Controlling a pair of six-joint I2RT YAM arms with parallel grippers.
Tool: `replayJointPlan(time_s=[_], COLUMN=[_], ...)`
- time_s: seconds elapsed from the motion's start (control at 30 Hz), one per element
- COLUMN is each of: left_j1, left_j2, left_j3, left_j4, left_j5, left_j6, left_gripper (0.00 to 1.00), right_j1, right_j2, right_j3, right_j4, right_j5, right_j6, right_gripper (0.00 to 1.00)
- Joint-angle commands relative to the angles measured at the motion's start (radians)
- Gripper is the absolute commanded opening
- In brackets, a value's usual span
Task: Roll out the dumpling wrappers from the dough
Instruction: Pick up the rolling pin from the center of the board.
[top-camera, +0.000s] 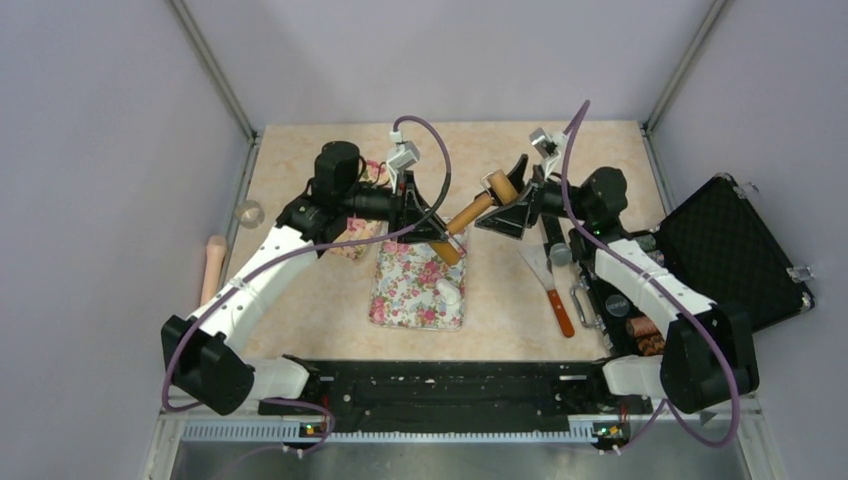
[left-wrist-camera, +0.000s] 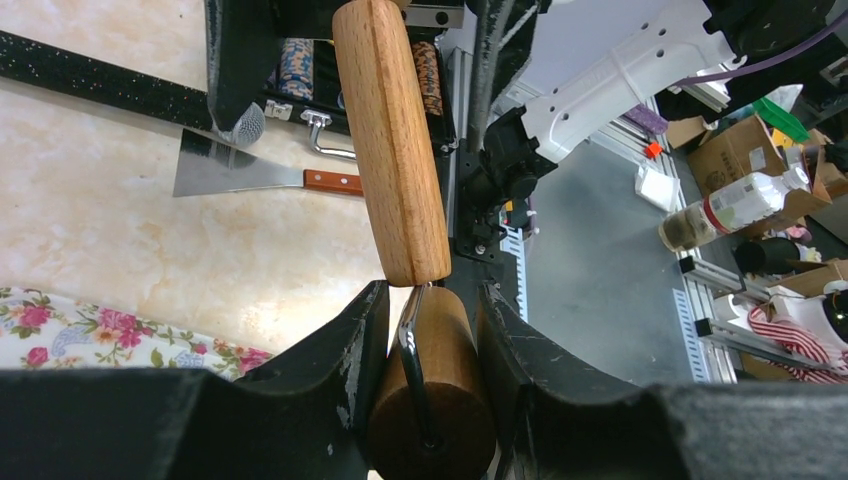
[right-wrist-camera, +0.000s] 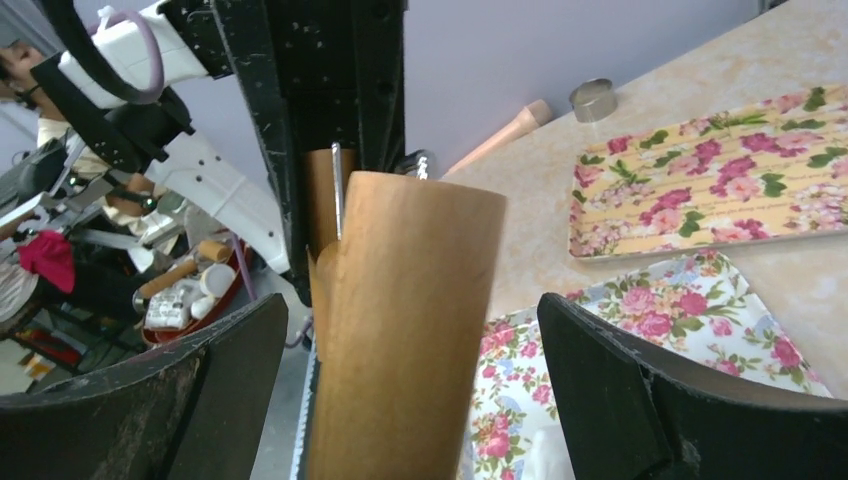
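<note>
White and small, the dough (top-camera: 447, 291) lay as a rounded lump on the floral cloth (top-camera: 400, 290), toward its near right corner. Above the cloth, the left gripper (left-wrist-camera: 430, 310) pinched the wooden roller (left-wrist-camera: 390, 140). The right wrist view showed the right gripper (right-wrist-camera: 410, 320) spread around its handle.
</note>
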Motion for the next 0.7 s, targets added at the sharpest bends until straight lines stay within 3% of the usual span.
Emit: replayJointPlan(time_s=[0.0, 0.13, 0.3, 0.5, 0.67], left_j1=[0.003, 0.004, 0.004, 0.004, 0.003], left_j2=[-0.019, -0.006, 0.006, 0.028, 0.034], left_j3=[-0.011, -0.013, -0.019, -0.057, -0.063], left_j4=[0.109, 0.142, 0.164, 0.283, 0.299], left_j5=[0.01, 0.013, 0.016, 0.034, 0.026], left_j6=[-0.033, -0.068, -0.092, -0.184, -0.196], left_gripper=[0.0, 0.0, 0.0, 0.0, 0.0], right_j1=[0.043, 0.082, 0.087, 0.092, 0.116], right_j2=[-0.029, -0.034, -0.023, 0.035, 0.056], right_j3=[-0.024, -0.044, -0.095, -0.097, -0.087], right_j4=[0.231, 0.281, 0.43, 0.556, 0.565], right_j5=[0.002, 0.048, 0.131, 0.17, 0.172], right_j6=[0.109, 0.125, 0.196, 0.295, 0.307], right_gripper=[0.93, 0.85, 0.57, 0.56, 0.56])
